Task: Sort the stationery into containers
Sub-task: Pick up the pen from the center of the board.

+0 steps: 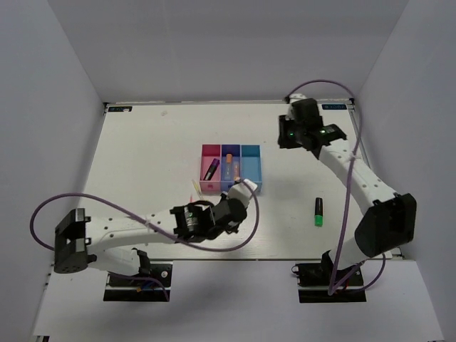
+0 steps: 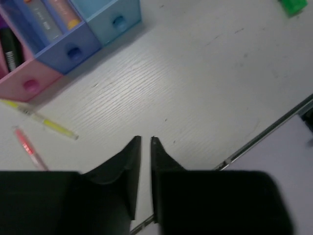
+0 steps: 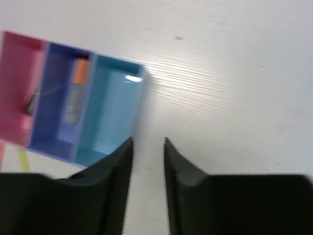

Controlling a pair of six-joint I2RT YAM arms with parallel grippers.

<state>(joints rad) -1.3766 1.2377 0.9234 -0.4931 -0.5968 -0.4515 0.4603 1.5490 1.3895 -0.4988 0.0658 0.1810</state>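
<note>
Three joined bins, pink (image 1: pixel 211 152), blue (image 1: pixel 230 187) and teal (image 1: pixel 251 169), stand mid-table. A dark purple marker (image 1: pixel 211 169) lies in the pink bin, a short orange one (image 1: pixel 229 167) in the blue bin. The thin pale-yellow pen (image 2: pixel 46 122) and red-pink pen (image 2: pixel 27 147) lie on the table in front of the pink bin (image 2: pixel 24 81). The green-capped marker (image 1: pixel 318 212) lies to the right. My left gripper (image 1: pixel 246 189) (image 2: pixel 145 139) hovers before the bins, shut to a thin slit, empty. My right gripper (image 1: pixel 286 137) (image 3: pixel 148 139) hangs high beside the teal bin (image 3: pixel 110 112), slightly open, empty.
The table's near edge (image 2: pixel 264 134) runs close in front of the left gripper. White walls enclose the table on three sides. The left arm's purple cable (image 1: pixel 128 206) loops over the front left area.
</note>
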